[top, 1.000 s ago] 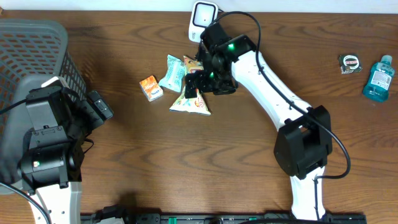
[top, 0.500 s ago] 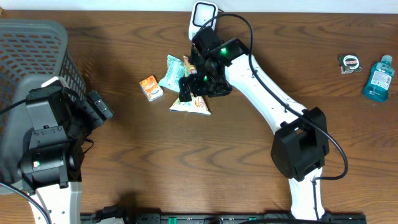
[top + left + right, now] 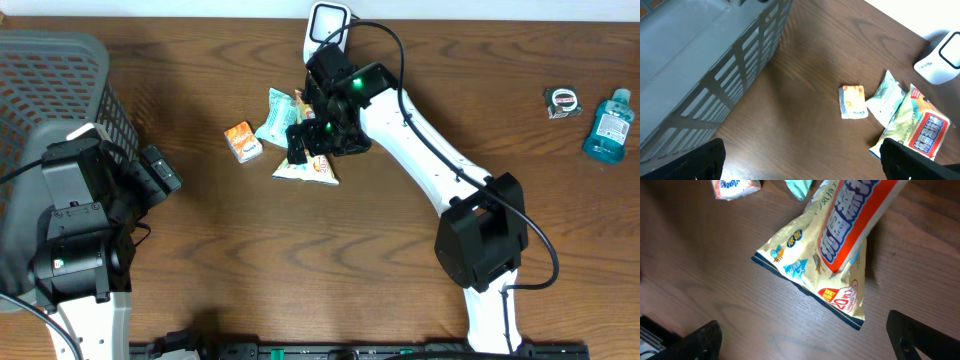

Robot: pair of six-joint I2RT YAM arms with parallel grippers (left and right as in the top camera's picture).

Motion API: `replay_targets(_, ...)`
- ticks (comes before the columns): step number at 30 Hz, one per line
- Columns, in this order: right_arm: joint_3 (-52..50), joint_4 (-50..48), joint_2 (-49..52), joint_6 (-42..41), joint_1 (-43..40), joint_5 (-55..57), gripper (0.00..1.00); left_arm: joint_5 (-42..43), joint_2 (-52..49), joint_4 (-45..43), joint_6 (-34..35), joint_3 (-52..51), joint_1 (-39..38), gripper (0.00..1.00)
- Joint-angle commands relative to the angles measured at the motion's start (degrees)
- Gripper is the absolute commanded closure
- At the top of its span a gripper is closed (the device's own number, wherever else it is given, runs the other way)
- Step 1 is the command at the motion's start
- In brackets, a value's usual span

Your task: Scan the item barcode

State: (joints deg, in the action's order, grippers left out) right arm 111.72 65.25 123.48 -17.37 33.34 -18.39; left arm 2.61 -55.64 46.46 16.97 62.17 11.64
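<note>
Two fingers of the right gripper (image 3: pixel 812 342), spread wide and empty, are being recorded just above the snack bag (image 3: pixel 810 280), whose long axis is being judged to run forward between them, the left gripper (image 3: pixel 805 162), equally wide, being well apart.

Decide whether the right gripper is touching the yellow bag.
Apart. The right wrist view shows bare table between the yellow bag and each finger of the open right gripper.
</note>
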Motion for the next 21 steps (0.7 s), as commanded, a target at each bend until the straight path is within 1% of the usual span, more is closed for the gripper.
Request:
replay_targets(1, -0.15, -1.16, 1.05, -0.22, 0.52, -0.13, 0.01, -0.7, -0.09, 0.02, 0.5, 0.31, 0.35, 0.02)
replay_targets(16, -0.15, -4.94, 1.38, -0.17, 0.5, 4.76, 0.01, -0.7, -0.09, 0.02, 0.5, 0.31, 0.35, 0.02)
replay_targets(21, -0.22, -8.94, 1.42, -0.17, 0.5, 5.46, 0.01, -0.7, -0.09, 0.02, 0.5, 0.31, 0.35, 0.02)
